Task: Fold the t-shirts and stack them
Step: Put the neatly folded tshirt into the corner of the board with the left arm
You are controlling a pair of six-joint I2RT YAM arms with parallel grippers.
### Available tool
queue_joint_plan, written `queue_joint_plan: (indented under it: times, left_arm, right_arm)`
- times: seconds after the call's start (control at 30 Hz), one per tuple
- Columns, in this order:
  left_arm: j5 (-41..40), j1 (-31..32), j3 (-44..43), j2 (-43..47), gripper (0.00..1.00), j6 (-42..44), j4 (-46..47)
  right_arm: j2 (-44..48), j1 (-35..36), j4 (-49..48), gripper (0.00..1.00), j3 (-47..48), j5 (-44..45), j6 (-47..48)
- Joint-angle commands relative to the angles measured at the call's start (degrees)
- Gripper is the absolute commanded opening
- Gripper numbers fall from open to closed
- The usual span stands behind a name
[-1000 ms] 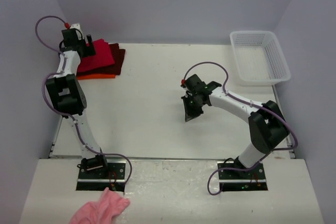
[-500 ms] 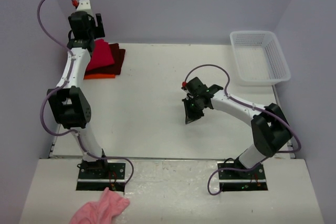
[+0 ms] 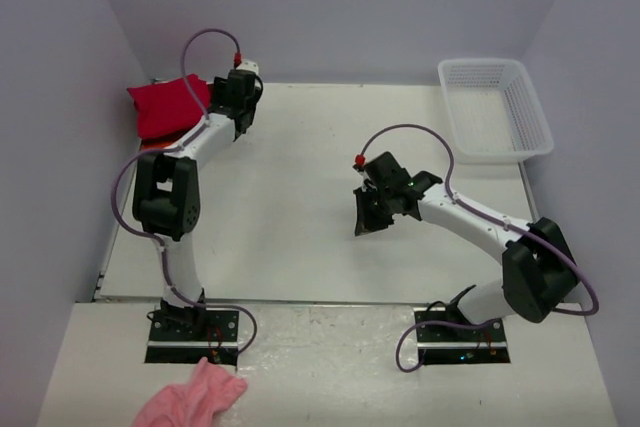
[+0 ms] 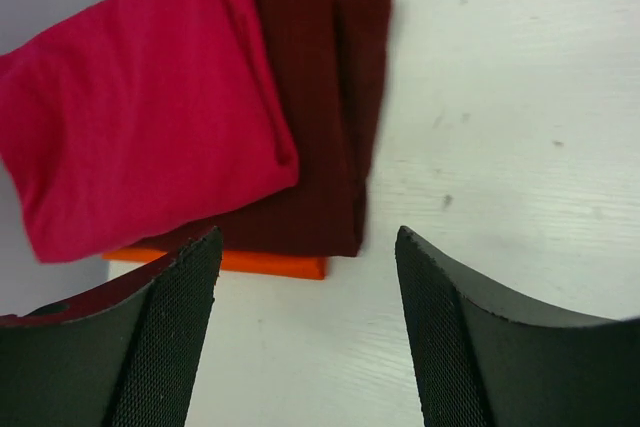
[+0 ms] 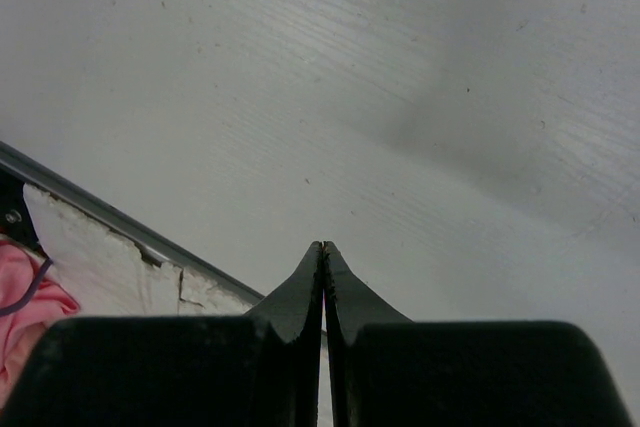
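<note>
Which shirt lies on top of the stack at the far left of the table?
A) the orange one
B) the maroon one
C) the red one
C: in the left wrist view the red shirt lies over the maroon shirt, and the orange shirt shows only as an edge underneath.

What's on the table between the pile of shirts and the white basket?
Top view: the left tool, right beside the t-shirts; past it the table is bare up to the basket.
</note>
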State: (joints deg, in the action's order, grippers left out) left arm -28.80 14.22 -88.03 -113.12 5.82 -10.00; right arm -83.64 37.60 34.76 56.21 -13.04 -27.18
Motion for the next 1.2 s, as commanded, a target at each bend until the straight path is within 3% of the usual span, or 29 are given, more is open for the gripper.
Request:
queue_joint_plan:
  times: [0.0,0.13,0.23,0.87,1.17]
  left_arm:
    - [-10.30,-1.30,-4.34,-1.83,0.71,2.08,-1.51]
    - [-17.51,-1.30,-7.85,-6.14,0.73,0.86,-5.10]
    - [-18.57,-1.12,-10.75,-9.39,0.73,1.03,-6.78]
    - [-18.40,-3.67,-21.48,-19.42,0.73,-1.69,-12.50]
    - [-17.87,-5.69,-22.72,-20.47,0.64,-2.66,-14.08]
  right_arm:
    - [3.65,0.36,-2.15,0.00,-1.80,-0.59,-0.68]
    - [5.49,0.36,-2.24,0.00,-2.94,-0.50,-1.12]
    - [6.38,0.36,-1.89,0.00,-3.12,-0.41,-1.21]
    - [6.29,0.45,-1.71,0.00,-3.91,-0.85,-1.38]
    - [5.41,0.36,-1.80,0.00,-3.82,-1.11,-1.47]
